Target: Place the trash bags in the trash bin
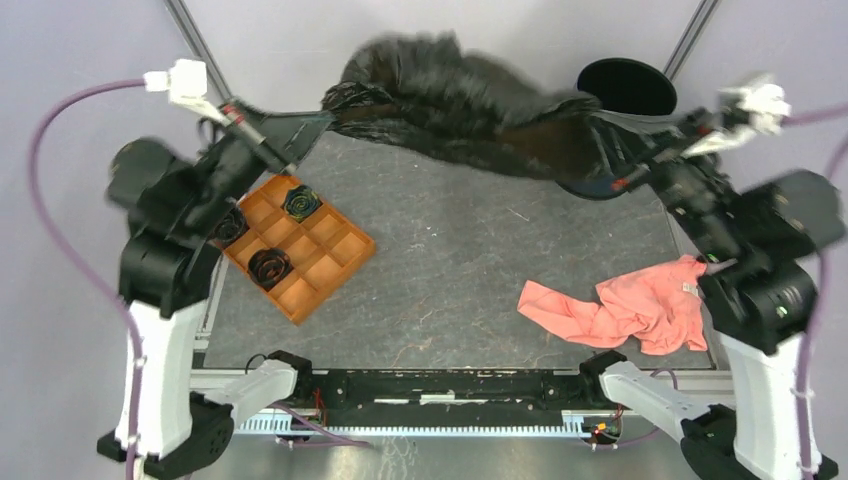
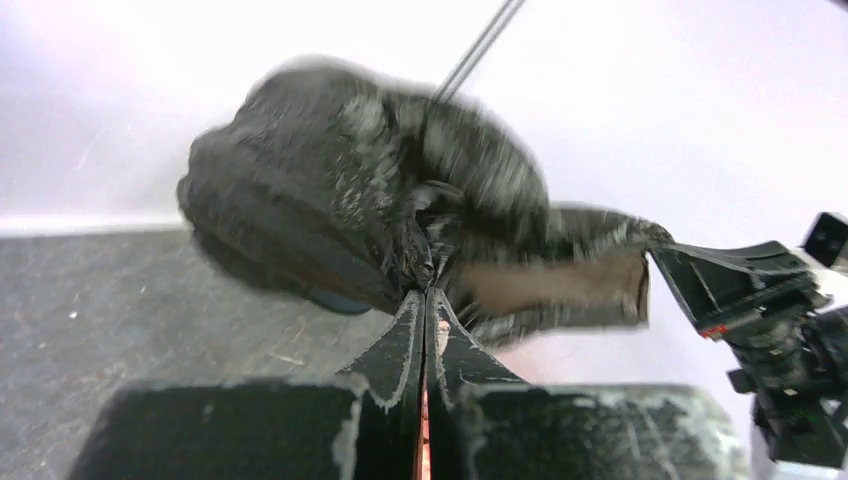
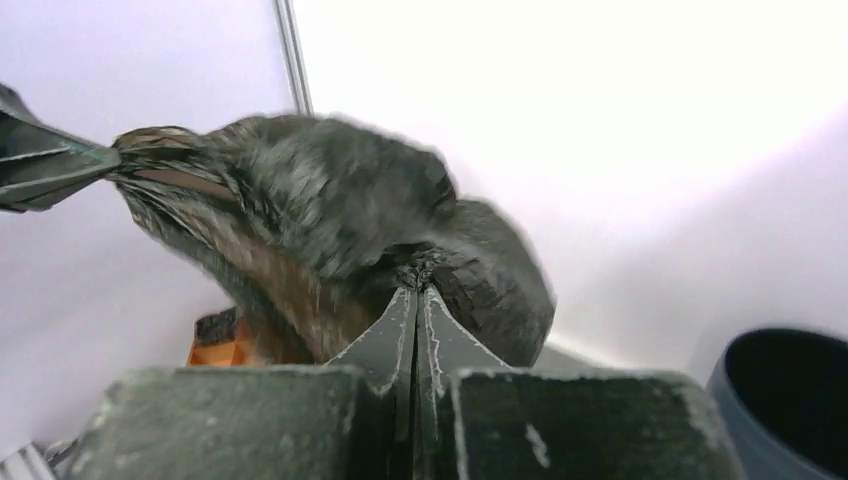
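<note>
Left end effector (image 2: 425,300): we see it gripping the trash bag (image 1: 460,95)
Right end effector (image 3: 414,295): gripping its other end

Stretched trash bag (image 1: 450,95) spans far edge; table (image 1: 470,250) centre open.

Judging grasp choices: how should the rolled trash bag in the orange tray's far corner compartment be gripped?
Probably at its top, coming straight down: the rolled trash bag sits in the orange tray, whose compartment walls block the sides.

Left arm (image 1: 160,245) and right arm (image 1: 770,285) raised forward, left fingers (image 2: 405,345) pressed together, right fingers (image 3: 395,340) likewise
</note>
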`<state>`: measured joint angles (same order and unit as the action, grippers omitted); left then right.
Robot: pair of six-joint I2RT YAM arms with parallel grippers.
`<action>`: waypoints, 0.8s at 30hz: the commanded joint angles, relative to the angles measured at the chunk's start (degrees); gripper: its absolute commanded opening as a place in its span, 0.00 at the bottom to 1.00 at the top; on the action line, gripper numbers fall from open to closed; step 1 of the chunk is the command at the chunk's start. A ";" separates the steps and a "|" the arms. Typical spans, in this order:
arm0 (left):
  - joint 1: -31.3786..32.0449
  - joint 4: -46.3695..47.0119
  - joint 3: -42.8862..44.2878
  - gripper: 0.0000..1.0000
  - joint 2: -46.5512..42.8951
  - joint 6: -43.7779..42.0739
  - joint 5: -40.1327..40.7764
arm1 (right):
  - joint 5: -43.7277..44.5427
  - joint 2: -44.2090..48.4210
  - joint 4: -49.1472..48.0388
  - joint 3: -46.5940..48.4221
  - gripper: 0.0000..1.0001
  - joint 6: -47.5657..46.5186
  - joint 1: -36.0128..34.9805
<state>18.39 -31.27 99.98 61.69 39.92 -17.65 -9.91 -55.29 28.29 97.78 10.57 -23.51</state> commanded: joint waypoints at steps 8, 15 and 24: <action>-0.05 -1.69 -49.99 0.02 -6.51 -1.89 2.77 | 0.62 8.36 -11.72 -53.89 0.00 -1.18 0.06; -0.11 -1.67 -44.25 0.02 -10.28 -3.29 3.86 | 0.21 7.95 -8.16 -46.70 0.01 -2.08 0.07; -0.11 3.71 -24.45 0.02 1.45 -5.73 6.41 | 13.51 -2.01 -6.09 -26.41 0.00 -6.00 0.21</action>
<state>18.37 -30.46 78.15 60.97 38.11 -13.98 -5.41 -54.17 21.78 74.67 6.92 -23.51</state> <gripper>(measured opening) 0.027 0.006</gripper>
